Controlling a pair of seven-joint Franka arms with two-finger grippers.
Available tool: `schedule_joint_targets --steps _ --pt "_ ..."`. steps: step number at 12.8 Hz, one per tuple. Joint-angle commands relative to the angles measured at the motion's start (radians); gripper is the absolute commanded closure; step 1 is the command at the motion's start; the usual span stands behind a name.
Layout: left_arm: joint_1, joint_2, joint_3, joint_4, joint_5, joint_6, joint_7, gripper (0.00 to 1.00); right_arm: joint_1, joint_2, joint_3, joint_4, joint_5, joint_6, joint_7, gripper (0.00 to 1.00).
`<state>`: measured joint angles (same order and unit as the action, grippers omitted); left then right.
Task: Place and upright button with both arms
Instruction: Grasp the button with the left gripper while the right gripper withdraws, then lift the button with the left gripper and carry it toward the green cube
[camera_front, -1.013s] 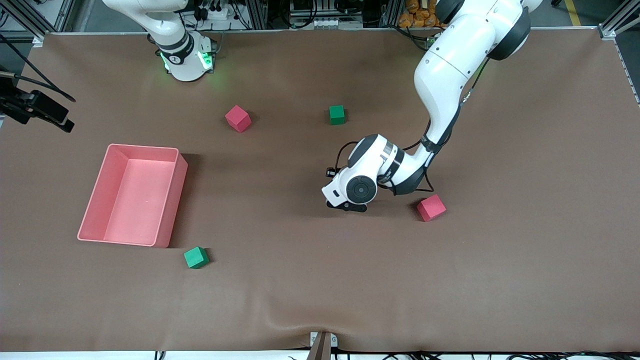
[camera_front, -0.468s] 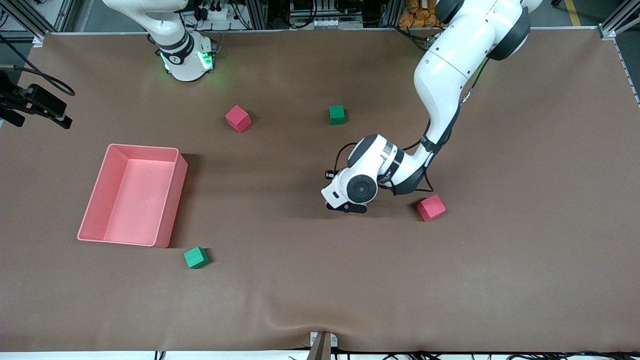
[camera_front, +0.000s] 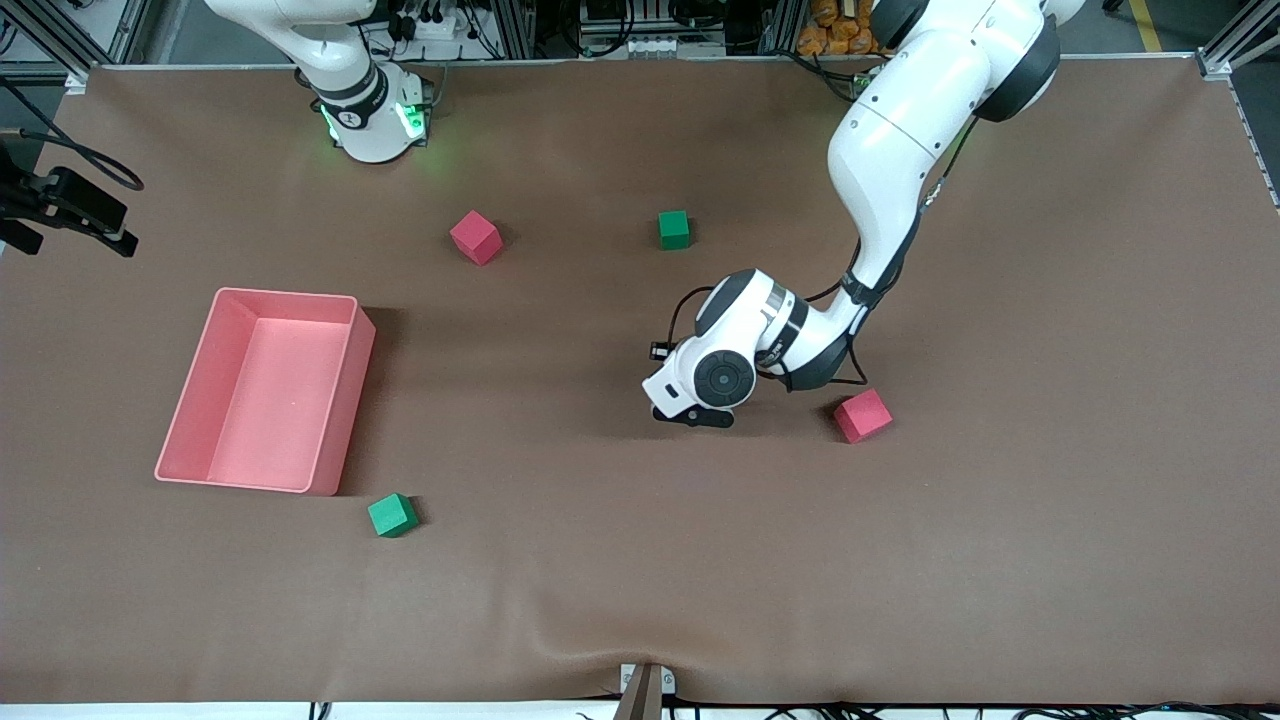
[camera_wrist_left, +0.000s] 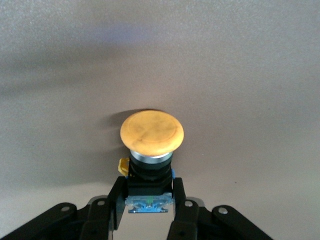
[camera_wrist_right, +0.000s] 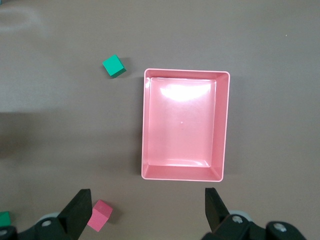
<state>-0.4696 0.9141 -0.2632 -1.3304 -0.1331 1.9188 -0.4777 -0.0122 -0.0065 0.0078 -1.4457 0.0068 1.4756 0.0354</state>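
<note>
**One grasp made, placement and uprighting not yet shown done**

Left tool (camera_wrist_left: 148, 215) was clamped on the black body of the button (camera_wrist_left: 151, 134). The left wrist view showed both fingers (camera_wrist_left: 116, 202) pressed against the body's sides, just under the orange cap. The cap's round face was turned toward the wrist camera, over bare brown surface (camera_front: 1000, 550).

In the front view the left tool (camera_front: 692, 413) sat low at the middle of the surface, with the wrist housing covering the button. I couldn't tell from either view whether the button rested on the surface or was just clear of it.

Right tool (camera_wrist_right: 145, 212) was wide open and held nothing. It hung over the right arm's end of the surface, looking down on the pink tray (camera_wrist_right: 220, 125), which was empty. That arm was waiting.

Clutter, none of it touched:
- red cube (camera_front: 862, 416) near the left tool, toward the left arm's end
- red cube (camera_front: 475, 237) and green cube (camera_front: 674, 229) toward the edge by the arm bases
- green cube (camera_front: 392, 515) just off the tray's corner nearest the front camera

My read on progress: the pick looked secured, so roughly the first step was done. Left to do were carrying the button to its spot, setting it down, and standing it cap-up. The task calls for both arms, so I'd expect the right tool to be needed for the uprighting.
</note>
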Motion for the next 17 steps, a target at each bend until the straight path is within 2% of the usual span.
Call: schedule_joint_targets --steps 1,5,8,11,17 --pt "-0.011 -0.027 -0.001 0.022 0.013 -0.003 -0.079 1.00 -0.008 -0.013 0.001 -0.012 0.006 -0.001 -0.017 0.00" --pt "-0.075 -0.138 0.005 0.022 0.029 -0.001 -0.220 1.00 -0.003 -0.015 0.003 -0.012 0.004 -0.001 -0.015 0.00" --pt "-0.119 -0.193 0.001 0.022 0.116 0.041 -0.371 1.00 0.005 -0.013 0.004 -0.012 0.004 -0.001 -0.015 0.00" --pt "-0.198 -0.193 0.006 0.022 0.292 0.181 -0.649 1.00 0.009 -0.012 0.008 -0.012 0.006 0.000 -0.022 0.00" --pt "-0.316 -0.172 0.004 0.016 0.766 0.194 -1.132 1.00 0.002 -0.001 0.004 -0.012 0.004 0.000 -0.018 0.00"
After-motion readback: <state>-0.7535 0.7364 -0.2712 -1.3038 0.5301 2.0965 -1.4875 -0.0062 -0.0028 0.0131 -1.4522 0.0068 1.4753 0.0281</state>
